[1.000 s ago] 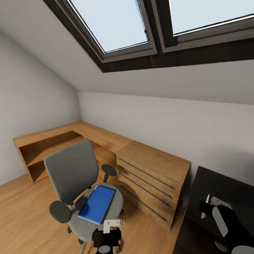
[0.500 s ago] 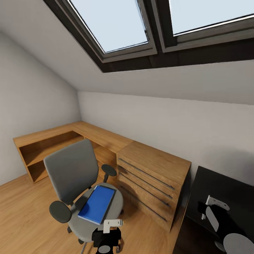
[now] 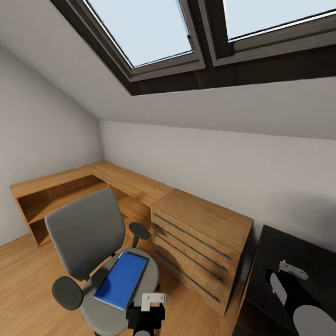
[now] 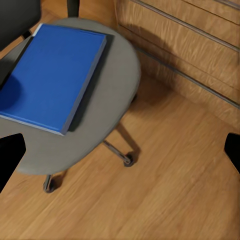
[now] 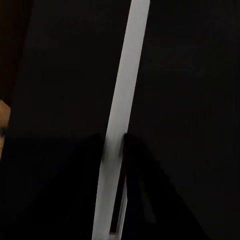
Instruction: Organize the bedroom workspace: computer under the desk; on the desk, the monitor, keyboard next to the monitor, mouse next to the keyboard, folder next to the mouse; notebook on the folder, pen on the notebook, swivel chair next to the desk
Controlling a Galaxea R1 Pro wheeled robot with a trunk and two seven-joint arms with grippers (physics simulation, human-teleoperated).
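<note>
Blue is what catches the eye: one bright folder [image 3: 122, 280] lies flat on the grey seat of the single swivel chair [image 3: 84, 233], its long side running from one armrest toward the other. From the left wrist camera the folder [image 4: 50, 75] covers most of the seat [image 4: 112, 85], with bare grey upholstery showing beside it and in front of it, and two casters of the chair base rest on the light wood floor [image 4: 175, 190] below.

One low wooden drawer cabinet [image 3: 200, 242] with four drawer fronts stands just beside the chair, and one open wooden shelf unit [image 3: 51, 196] runs along the wall behind it. Two skylight panes [image 3: 140, 28] sit in the sloped ceiling overhead.

One desk [image 3: 280, 252] with a glossy black top stands at the right, next to the cabinet.

Two grippers are in play. The left gripper [image 4: 120, 150] hangs above the floor and the chair seat's front edge, its two dark fingertips spread wide with nothing between them. The right gripper [image 5: 114, 150] is over the black desktop, its two dark fingers pinched onto one slim white-silver pen [image 5: 122, 100], which runs lengthwise between them. In the head view the right arm [image 3: 298, 298] reaches over the desk.
</note>
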